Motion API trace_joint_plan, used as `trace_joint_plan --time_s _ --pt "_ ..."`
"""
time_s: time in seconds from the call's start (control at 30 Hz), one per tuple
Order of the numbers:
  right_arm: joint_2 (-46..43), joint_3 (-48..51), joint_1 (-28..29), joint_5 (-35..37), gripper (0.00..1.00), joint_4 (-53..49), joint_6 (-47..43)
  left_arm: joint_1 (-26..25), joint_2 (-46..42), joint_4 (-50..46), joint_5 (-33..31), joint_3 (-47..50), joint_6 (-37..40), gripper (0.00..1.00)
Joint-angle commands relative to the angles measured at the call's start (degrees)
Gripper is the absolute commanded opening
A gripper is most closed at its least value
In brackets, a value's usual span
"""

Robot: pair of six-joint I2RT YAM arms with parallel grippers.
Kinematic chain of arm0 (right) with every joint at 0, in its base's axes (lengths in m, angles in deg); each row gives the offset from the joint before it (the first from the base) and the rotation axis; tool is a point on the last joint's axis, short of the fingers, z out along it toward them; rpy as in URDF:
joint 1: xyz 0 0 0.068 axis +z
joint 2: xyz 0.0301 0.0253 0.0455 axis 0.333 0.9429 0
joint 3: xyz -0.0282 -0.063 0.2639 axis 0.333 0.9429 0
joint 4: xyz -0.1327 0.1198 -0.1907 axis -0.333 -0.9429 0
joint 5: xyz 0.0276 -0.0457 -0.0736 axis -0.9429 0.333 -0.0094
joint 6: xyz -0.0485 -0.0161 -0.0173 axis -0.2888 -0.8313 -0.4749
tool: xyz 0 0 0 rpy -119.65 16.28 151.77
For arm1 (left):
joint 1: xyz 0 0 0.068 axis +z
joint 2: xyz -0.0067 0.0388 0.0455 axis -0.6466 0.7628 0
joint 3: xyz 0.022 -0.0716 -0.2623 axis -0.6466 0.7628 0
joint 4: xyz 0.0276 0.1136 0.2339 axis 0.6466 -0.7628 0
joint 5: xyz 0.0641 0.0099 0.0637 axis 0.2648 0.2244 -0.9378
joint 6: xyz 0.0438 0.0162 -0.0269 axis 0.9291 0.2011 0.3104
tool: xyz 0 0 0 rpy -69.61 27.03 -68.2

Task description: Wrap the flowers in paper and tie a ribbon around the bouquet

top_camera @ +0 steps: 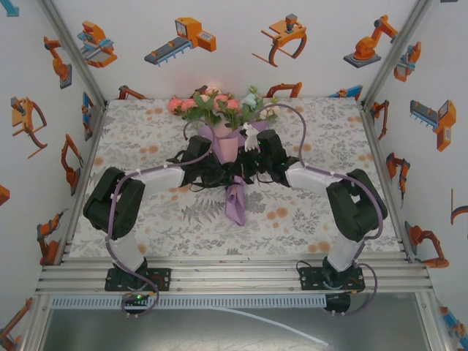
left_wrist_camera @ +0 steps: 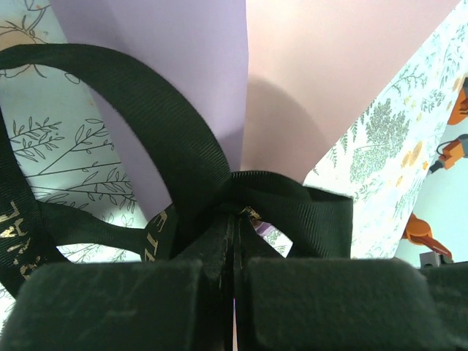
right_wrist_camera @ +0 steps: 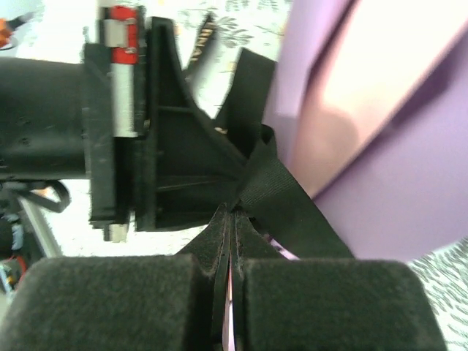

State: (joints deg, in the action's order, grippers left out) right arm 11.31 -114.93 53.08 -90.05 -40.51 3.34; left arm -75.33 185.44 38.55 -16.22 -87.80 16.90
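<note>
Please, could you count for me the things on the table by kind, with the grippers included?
grippers: 2 (left gripper, right gripper)
ribbon: 1
paper sheet: 1
bunch of flowers: 1
total: 5

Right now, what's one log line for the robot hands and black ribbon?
left gripper: shut on black fabric ribbon | right gripper: shut on ribbon | purple paper-cone bouquet: lying on patterned table
</note>
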Motion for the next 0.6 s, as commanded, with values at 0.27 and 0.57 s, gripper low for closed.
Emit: trace_joint_plan --time_s 0.27,0.57 --pt "-1.1 -1.1 -0.1 -10.0 0.28 1.6 -1.1 0.6 -1.3 13.5 8.7 2.7 6.4 0.0" --pt "-7.6 1.3 -1.6 -2.7 0.4 -12.2 -9.7 0.8 0.4 16.6 14.7 2.4 10.2 0.0"
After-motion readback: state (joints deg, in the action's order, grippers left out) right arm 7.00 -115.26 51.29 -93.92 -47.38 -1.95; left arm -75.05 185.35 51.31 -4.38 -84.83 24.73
